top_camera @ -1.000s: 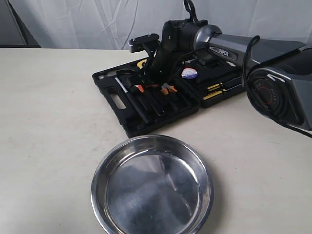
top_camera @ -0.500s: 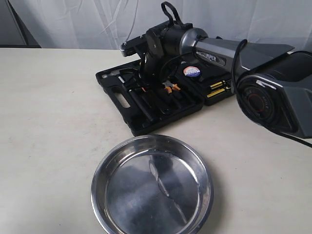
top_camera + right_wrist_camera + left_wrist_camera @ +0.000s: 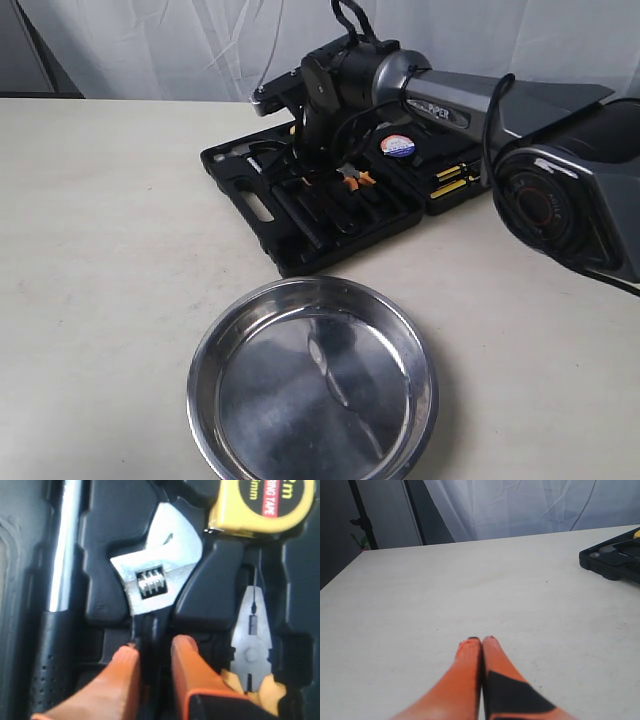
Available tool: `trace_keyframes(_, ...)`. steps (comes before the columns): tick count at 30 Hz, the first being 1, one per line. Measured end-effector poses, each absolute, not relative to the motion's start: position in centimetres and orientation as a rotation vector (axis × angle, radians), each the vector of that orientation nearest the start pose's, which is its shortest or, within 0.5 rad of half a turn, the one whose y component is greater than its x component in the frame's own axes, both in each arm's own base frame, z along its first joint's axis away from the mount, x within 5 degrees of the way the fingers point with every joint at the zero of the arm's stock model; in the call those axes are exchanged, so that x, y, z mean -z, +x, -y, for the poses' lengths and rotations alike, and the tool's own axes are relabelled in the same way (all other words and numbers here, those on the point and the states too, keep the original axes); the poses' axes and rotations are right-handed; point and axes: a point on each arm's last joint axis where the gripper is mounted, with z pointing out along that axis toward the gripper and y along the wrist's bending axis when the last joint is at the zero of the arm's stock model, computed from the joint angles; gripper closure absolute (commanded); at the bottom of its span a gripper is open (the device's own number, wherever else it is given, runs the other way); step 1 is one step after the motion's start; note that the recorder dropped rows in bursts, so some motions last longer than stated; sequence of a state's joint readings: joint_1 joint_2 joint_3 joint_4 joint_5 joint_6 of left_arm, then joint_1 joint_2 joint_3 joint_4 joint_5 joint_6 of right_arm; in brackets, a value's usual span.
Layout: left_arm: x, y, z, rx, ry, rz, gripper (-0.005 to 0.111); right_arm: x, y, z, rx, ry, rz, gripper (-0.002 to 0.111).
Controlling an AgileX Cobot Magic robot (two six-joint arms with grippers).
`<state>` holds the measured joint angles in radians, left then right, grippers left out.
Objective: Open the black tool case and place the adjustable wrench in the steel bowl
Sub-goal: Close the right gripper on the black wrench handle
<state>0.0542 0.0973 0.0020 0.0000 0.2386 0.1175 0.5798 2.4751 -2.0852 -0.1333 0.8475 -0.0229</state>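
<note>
The black tool case (image 3: 335, 228) lies open at the far middle of the table, its corner also showing in the left wrist view (image 3: 610, 564). The adjustable wrench (image 3: 155, 577), with a silver head and black handle, rests in its moulded slot. My right gripper (image 3: 155, 647) reaches down into the case (image 3: 318, 172), and its orange fingers (image 3: 125, 672) are closed on either side of the wrench's handle. The steel bowl (image 3: 205, 350) stands empty nearer the front. My left gripper (image 3: 481, 640) is shut and empty over bare table, away from the case.
In the case, a hammer (image 3: 62, 555) lies on one side of the wrench and orange-handled pliers (image 3: 255, 635) on the other. A yellow tape measure (image 3: 265, 502) sits beyond the wrench head. Yellow-handled screwdrivers (image 3: 450, 180) fill the other half. A white curtain hangs behind the table.
My right arm has barely moved over the case and keeps its fingers down at the wrench. The case has shifted slightly on the table. The bowl has not moved.
</note>
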Motion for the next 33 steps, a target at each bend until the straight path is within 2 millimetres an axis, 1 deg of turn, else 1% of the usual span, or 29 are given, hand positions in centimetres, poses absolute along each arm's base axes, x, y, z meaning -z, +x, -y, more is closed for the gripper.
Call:
trace_keyframes(4,-18.5,6.2,-0.3,-0.121,0.058,-1.822,0.106,-13.4,44.9,-27.9,0.014,-0.909,-2.539,0.054)
trace_keyframes(5,-18.5,6.2,-0.3,-0.121,0.058,-1.822,0.106,-13.4,44.9,-27.9,0.016,-0.912,-2.540,0.051)
trace_keyframes(6,-18.5,6.2,-0.3,-0.121,0.058,-1.822,0.106,-13.4,44.9,-27.9,0.016,-0.915,-2.539,0.050)
trace_keyframes(9,-18.5,6.2,-0.3,-0.121,0.058,-1.822,0.106,-13.4,44.9,-27.9,0.023,-0.919,-2.541,0.055)
trace_keyframes(14,-18.5,6.2,-0.3,-0.121,0.058,-1.822,0.106,-13.4,44.9,-27.9,0.024,-0.919,-2.543,0.055)
trace_keyframes(18,-18.5,6.2,-0.3,-0.121,0.058,-1.822,0.106,-13.4,44.9,-28.0,-0.013,-0.866,-2.553,0.055)
trace_keyframes(20,-18.5,6.2,-0.3,-0.121,0.058,-1.822,0.106,-13.2,44.9,-28.1,-0.019,-0.857,-2.560,0.055)
trace_keyframes(23,-18.5,6.2,-0.3,-0.121,0.058,-1.822,0.106,-12.0,44.9,-28.1,-0.024,-0.851,-2.582,0.055)
trace_keyframes(29,-18.5,6.2,-0.3,-0.121,0.058,-1.822,0.106,-11.4,45.0,-28.2,-0.025,-0.852,-2.581,0.055)
trace_keyframes(33,-18.5,6.2,-0.3,-0.121,0.058,-1.822,0.106,-11.4,45.0,-28.2,-0.025,-0.852,-2.581,0.055)
